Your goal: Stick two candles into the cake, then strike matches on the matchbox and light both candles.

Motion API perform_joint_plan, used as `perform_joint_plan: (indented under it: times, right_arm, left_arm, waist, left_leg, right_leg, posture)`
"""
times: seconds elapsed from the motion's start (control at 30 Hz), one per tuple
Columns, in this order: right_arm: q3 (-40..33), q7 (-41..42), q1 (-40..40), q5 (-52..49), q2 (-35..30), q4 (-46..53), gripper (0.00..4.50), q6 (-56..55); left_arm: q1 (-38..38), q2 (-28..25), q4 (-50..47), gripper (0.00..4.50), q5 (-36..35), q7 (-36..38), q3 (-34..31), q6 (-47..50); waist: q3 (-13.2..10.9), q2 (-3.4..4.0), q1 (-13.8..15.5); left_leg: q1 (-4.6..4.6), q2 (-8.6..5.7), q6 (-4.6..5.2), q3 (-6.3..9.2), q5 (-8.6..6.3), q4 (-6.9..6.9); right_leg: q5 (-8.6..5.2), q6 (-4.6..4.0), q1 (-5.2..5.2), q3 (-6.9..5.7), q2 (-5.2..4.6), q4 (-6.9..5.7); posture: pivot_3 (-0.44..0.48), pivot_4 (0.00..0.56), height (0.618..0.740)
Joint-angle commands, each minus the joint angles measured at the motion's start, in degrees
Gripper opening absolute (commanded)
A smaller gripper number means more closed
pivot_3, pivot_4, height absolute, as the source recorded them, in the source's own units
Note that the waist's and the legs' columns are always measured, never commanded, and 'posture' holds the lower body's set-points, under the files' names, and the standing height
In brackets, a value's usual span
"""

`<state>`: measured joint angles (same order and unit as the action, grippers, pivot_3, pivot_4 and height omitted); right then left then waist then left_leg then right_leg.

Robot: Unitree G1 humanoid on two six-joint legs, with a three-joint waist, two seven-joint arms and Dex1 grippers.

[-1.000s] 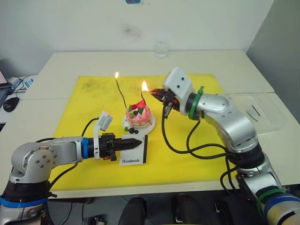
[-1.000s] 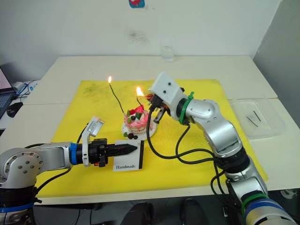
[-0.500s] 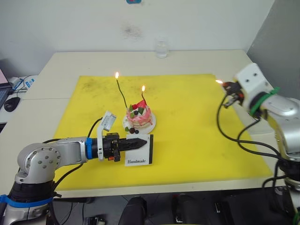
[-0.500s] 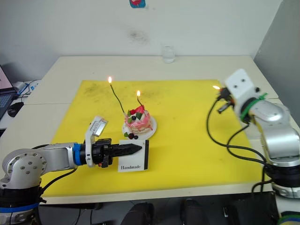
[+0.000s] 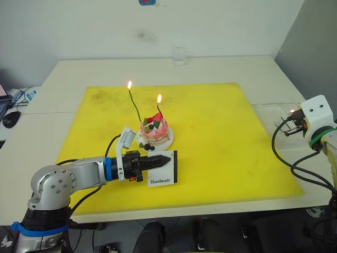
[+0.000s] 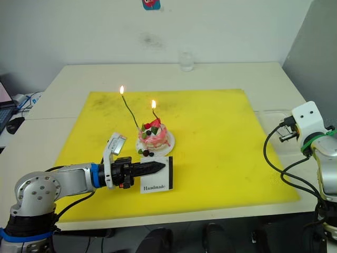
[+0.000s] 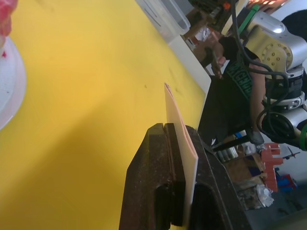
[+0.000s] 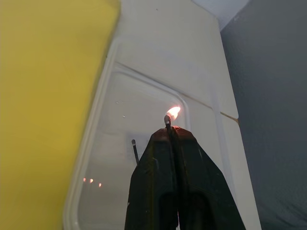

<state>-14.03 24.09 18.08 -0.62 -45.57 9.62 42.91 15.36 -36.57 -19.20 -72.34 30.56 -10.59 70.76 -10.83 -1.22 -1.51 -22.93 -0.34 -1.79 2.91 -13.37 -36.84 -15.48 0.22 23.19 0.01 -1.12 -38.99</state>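
two candles are burning in the cake (image 5: 155,130) at the middle of the yellow mat (image 5: 210,137), the green candle (image 5: 134,104) rising higher than the reddish-brown candle (image 5: 159,109) beside it.

the cake is sitting on its white plate (image 5: 167,141), and the matchbox (image 5: 163,168) is held up off the mat just in front of it, its "handmade" lettering facing the camera. the left gripper (image 5: 158,161) is reaching in from the robot's left with its black fingers (image 7: 158,191) pinched narrow on that matchbox. the right gripper (image 8: 169,130) is hanging at the table's right edge, well apart from the cake, its fingers pressed together on a match (image 8: 167,120) whose tip is flaming. it is hovering over a clear plastic tray (image 8: 110,158) beside the mat, where another match (image 8: 135,149) is lying. a glass (image 5: 179,55) is standing at the table's far side.
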Motion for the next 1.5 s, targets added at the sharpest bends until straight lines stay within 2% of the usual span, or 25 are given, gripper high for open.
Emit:
perform_joint_plan:
  times: [0.03,0.3,0.37,0.57,0.73,0.97,1.23,1.27,1.4,1.5]
  right_arm:
    - [-0.6,-1.8,0.6,1.3,-0.3,-0.8,0.94,-2.2]
    - [-2.0,-3.5,2.3,0.9,0.0,2.2,3.83,-5.1]
    - [-2.5,-1.5,3.8,-1.1,-0.5,4.9,4.48,-6.9]
    - [-0.6,13.8,6.3,-12.7,-4.6,14.4,4.48,-5.9]
    - [3.1,24.6,6.7,-27.0,-6.4,23.4,4.48,2.6]
    - [8.9,26.6,6.8,-31.8,-6.8,27.7,4.50,5.7]
    - [11.0,27.2,6.6,-34.1,-7.1,29.4,4.50,6.2]
    - [11.1,27.3,6.5,-34.1,-7.3,29.5,4.50,6.1]
    - [10.9,27.7,6.5,-34.6,-8.0,29.4,4.50,5.6]
    - [9.9,27.8,6.5,-34.7,-8.6,29.3,4.50,4.5]
  left_arm:
    - [-0.4,0.3,-1.6,0.00,-0.3,-0.6,-0.7,-1.3]
    - [-1.1,0.5,-1.9,0.00,-0.6,-2.4,-0.9,-1.2]
    - [-0.6,0.5,-1.4,0.00,-1.3,-4.0,-0.9,-0.2]
    - [1.0,0.8,0.8,0.00,-5.0,-10.2,0.0,4.2]
    - [2.9,1.7,1.7,0.00,-4.1,-15.0,2.0,6.1]
    - [2.8,-1.6,-1.6,1.99,1.3,-13.1,3.7,4.9]
    - [2.3,-9.0,-5.1,4.34,8.2,-4.9,4.6,1.1]
    - [2.1,-10.1,-5.2,4.48,8.9,-3.4,4.4,0.6]
    - [0.1,-16.3,-7.3,4.48,11.8,4.2,3.8,-2.3]
    - [-4.6,-22.7,-9.7,4.48,15.2,13.4,0.5,-8.3]
  waist:
    - [0.0,0.00,0.0]
    - [0.0,0.00,0.0]
    - [0.0,0.00,-0.1]
    - [0.0,0.00,0.0]
    - [0.0,-0.03,0.1]
    - [0.0,-0.04,0.1]
    - [0.0,-0.05,0.1]
    - [0.0,-0.05,0.1]
    - [0.0,-0.06,0.0]
    - [-0.1,-0.10,0.0]
  left_leg:
    - [0.00,-0.01,0.00,-0.02,0.00,0.00]
    - [0.02,0.00,0.00,-0.05,0.00,0.02]
    - [0.03,0.00,0.00,-0.08,0.00,0.01]
    - [0.03,0.01,0.00,-0.02,0.00,0.01]
    - [0.01,0.01,0.01,0.03,-0.01,0.00]
    - [0.01,0.01,0.01,0.05,0.00,-0.01]
    - [0.01,0.01,0.00,0.04,0.00,0.01]
    - [0.01,0.02,0.00,0.05,0.00,0.01]
    - [0.01,0.02,0.00,0.03,-0.01,0.01]
    - [0.01,0.04,0.00,-0.01,-0.01,0.05]
  right_leg:
    - [0.00,0.00,0.00,0.03,0.00,0.00]
    - [0.00,0.01,0.01,0.10,0.02,0.01]
    - [0.02,0.04,0.01,0.14,0.01,0.00]
    - [0.03,0.08,0.00,0.09,0.03,0.02]
    - [0.03,0.09,-0.02,0.05,0.02,0.04]
    - [0.03,0.09,-0.02,0.03,0.02,0.02]
    - [0.02,0.08,0.00,0.03,0.02,0.05]
    - [0.02,0.08,0.00,0.02,0.02,0.05]
    - [0.02,0.07,0.01,0.01,0.01,0.05]
    - [0.01,0.05,0.04,0.04,0.01,0.08]
  posture:
    - [0.000,0.150,0.740]
    - [0.000,0.150,0.740]
    - [0.000,0.150,0.740]
    - [0.000,0.150,0.740]
    - [0.000,0.150,0.740]
    - [0.000,0.150,0.740]
    - [0.000,0.150,0.740]
    - [0.000,0.150,0.740]
    - [0.000,0.150,0.740]
    - [0.000,0.150,0.740]
